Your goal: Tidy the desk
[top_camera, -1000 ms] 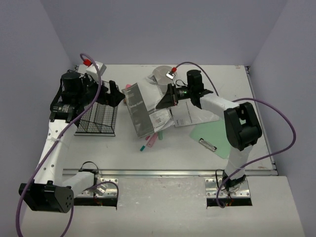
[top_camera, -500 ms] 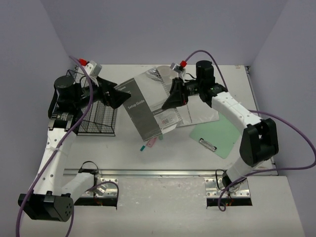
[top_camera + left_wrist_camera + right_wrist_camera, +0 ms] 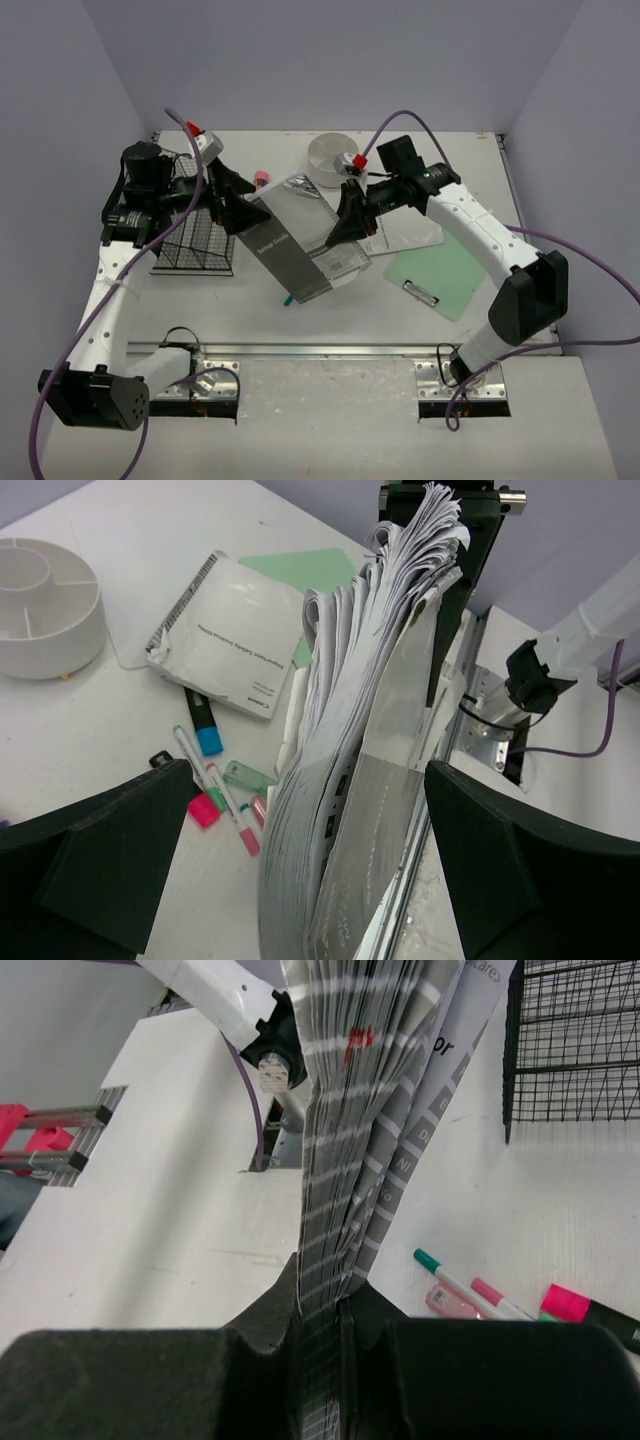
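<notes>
**Desk with one booklet pinched above its middle**

Desk (image 3: 250, 325): off-white, flat, rectangular, spread out beyond the two arm bases. Metal rail (image 3: 320, 350) along the front edge, pale lavender walls around the other sides.

Far left: one basket (image 3: 195, 240) of black square-mesh wire, standing on the desk. Same grid at upper right in the right wrist view.

Just right of it: left gripper (image 3: 232, 197), jaws spread wide. From its own camera, two blunt black fingers (image 3: 110, 870) either side of fanned page edges. Touching them or not, impossible to tell.

Centre: one booklet (image 3: 295, 245), thick, with a smooth grey cover, tilted up off the desk. Pinched at its right side by right gripper (image 3: 348, 215), fingers pressed tight on the pages. Shown only by the right wrist view: grey index tabs stepped down the page edges.

Behind the booklet: one round white caddy (image 3: 330, 152), its inner compartments clearest in the left wrist view.

Right: one white pad (image 3: 405, 232), flat on the desk, its spiral binding clear only from the left wrist. Beside it, one pale green clipboard (image 3: 440, 275) with a metal clip.

Pens (image 3: 205, 725): at least four in the left wrist view, capped blue, teal and pink, lying below the booklet. Mostly hidden under it from the top camera.
</notes>
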Robot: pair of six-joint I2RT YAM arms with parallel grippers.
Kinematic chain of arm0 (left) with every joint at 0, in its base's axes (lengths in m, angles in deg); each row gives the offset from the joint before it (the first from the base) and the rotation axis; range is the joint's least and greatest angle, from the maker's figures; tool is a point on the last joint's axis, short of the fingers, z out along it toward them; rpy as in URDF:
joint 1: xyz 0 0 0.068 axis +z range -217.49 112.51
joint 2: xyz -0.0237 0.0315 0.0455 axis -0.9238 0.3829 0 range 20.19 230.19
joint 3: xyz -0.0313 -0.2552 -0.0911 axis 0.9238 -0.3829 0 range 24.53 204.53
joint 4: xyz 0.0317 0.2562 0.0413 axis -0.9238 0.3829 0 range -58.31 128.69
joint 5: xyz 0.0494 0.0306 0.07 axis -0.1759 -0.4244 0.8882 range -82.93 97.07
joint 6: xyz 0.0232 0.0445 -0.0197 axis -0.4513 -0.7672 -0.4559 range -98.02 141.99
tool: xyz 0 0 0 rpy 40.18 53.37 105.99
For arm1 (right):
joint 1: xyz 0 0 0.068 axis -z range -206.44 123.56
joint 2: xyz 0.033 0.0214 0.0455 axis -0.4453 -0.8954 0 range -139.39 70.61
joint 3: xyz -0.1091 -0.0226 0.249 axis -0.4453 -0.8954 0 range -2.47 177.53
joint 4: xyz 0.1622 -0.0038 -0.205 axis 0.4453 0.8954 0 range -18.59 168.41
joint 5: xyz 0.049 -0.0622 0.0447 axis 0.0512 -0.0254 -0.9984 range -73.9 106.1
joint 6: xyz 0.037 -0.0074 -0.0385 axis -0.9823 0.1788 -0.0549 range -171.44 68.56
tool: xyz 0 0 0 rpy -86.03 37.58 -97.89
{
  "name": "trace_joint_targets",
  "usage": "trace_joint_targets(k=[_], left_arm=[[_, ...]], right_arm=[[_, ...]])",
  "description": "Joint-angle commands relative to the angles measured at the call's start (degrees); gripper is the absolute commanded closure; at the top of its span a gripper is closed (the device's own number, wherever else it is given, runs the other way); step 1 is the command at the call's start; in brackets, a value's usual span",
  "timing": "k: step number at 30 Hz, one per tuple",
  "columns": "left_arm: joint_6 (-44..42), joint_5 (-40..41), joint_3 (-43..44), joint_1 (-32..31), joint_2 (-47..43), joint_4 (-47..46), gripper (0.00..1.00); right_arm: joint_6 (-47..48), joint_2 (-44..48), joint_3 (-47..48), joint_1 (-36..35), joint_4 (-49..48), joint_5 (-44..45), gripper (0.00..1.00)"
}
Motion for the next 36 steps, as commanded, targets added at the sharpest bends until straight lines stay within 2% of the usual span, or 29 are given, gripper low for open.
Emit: trace_joint_targets(k=[1, 5, 8, 10, 12, 14, 16, 17, 25, 29, 30, 32, 33, 36], left_arm=[[-9.5, -3.5, 4.2, -2.2, 0.9, 9.5, 0.05], [-14.7, 0.0, 4.1, -6.5, 0.9, 15.2, 0.13], [-14.2, 2.8, 2.7, -9.3, -0.5, 14.2, 0.20], [-13.6, 2.7, 2.5, -9.5, -0.9, 13.6, 0.34], [-13.2, 2.4, 2.5, -9.5, -1.1, 13.2, 0.44], [-12.7, 2.1, 2.4, -9.6, -1.6, 12.6, 0.58], [-11.8, 2.5, 2.5, -9.6, -2.0, 12.4, 0.91], [-11.6, 3.2, 2.5, -9.5, -2.3, 12.4, 1.00], [-9.0, 11.4, 1.7, -9.1, -7.2, 13.1, 1.00], [-9.7, 12.0, 0.7, -8.3, -8.7, 14.0, 1.00], [-10.5, 11.7, 0.4, -8.3, -8.7, 14.6, 0.80], [-13.2, 11.1, 0.8, -8.3, -7.8, 17.5, 0.52], [-15.2, 11.0, 1.4, -8.3, -7.1, 19.2, 0.43], [-20.2, 11.0, 4.0, -8.3, -4.4, 25.2, 0.33]], right_arm=[[5.7, 1.3, 6.1, -1.6, 1.0, -2.0, 1.00], [3.6, 0.3, 8.1, -2.5, -0.1, -1.6, 1.00], [2.7, -0.2, 9.0, -3.1, -1.0, -1.5, 1.00], [2.3, -0.5, 9.4, -3.6, -1.4, -1.2, 1.00], [2.2, -0.7, 9.5, -4.2, -1.5, -0.7, 1.00], [2.3, -0.7, 9.2, -4.5, -1.5, -0.2, 1.00], [2.2, -0.5, 8.7, -4.6, -1.9, 0.6, 1.00], [2.2, -0.4, 8.4, -4.6, -2.0, 1.0, 1.00], [1.2, 0.5, 5.9, -4.5, -2.8, 5.3, 1.00], [1.1, 1.0, 4.9, -4.5, -3.4, 4.5, 1.00], [1.0, 0.9, 5.2, -4.5, -3.3, 4.2, 1.00], [1.4, 0.7, 6.1, -4.5, -2.3, 3.8, 1.00], [2.0, 0.6, 6.6, -4.5, -1.6, 3.7, 1.00], [4.2, 0.7, 7.6, -4.5, 1.1, 4.2, 1.00]])
